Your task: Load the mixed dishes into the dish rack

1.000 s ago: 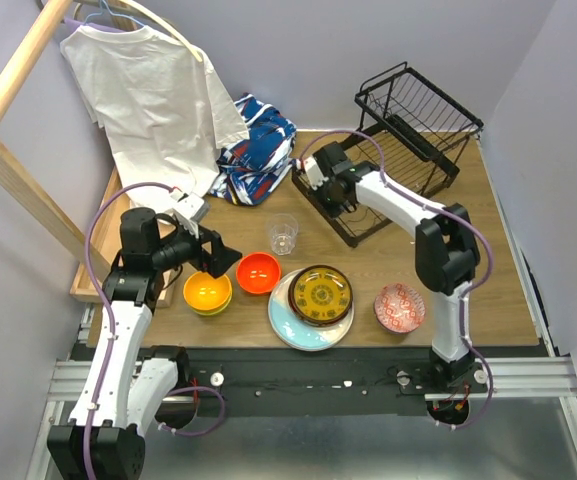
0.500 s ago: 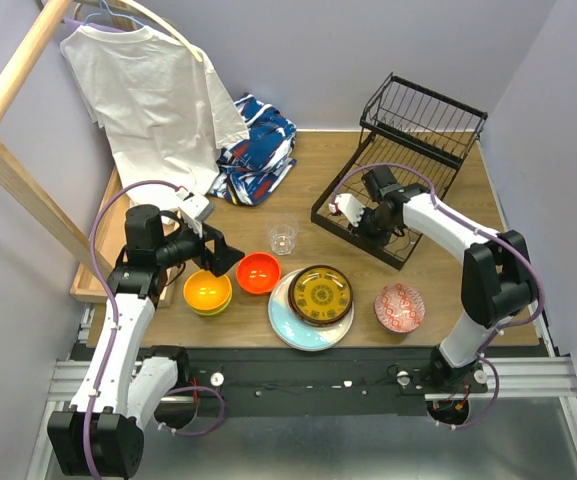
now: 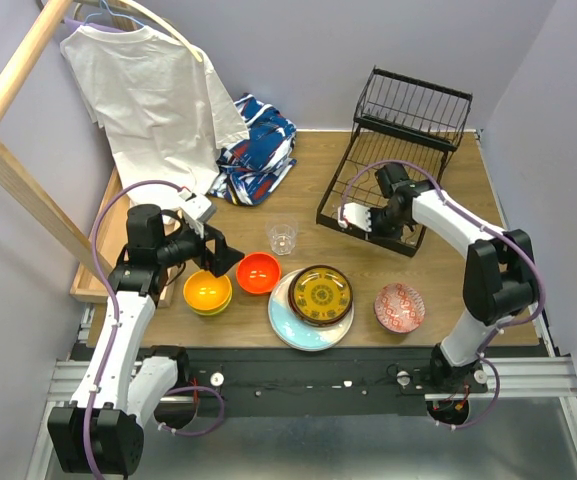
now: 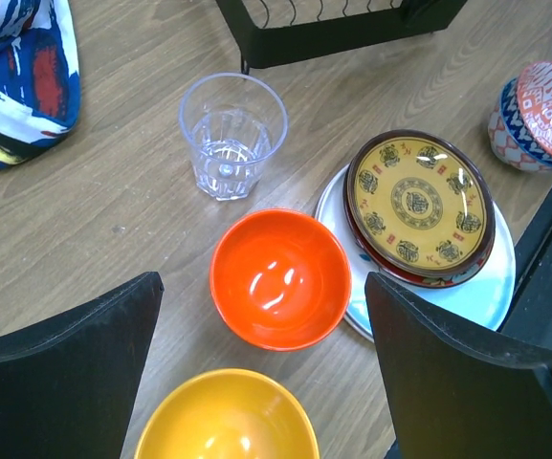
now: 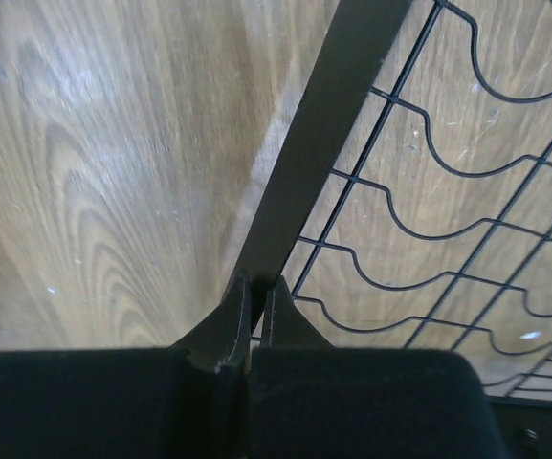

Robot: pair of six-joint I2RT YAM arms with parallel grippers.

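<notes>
The dish rack [image 5: 325,134], at the far right with no dish loaded yet, is judged to be under positioning, its frame bar pinched by the closed right gripper [image 5: 254,311]; next, the left gripper [image 3: 220,256], held spread wide above the orange bowl [image 4: 277,277] at the near left, must be lowered and closed.

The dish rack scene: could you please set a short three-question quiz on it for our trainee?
1. True or false: the right pincer is shut on a frame bar of the dish rack.
2. What rests on the pale blue plate? A) glass cup B) yellow-brown plate C) patterned bowl
3. In the left wrist view, which bowl shows between the fingers of the open left pincer?
Key: 1 true; 2 B; 3 the orange bowl.
</notes>
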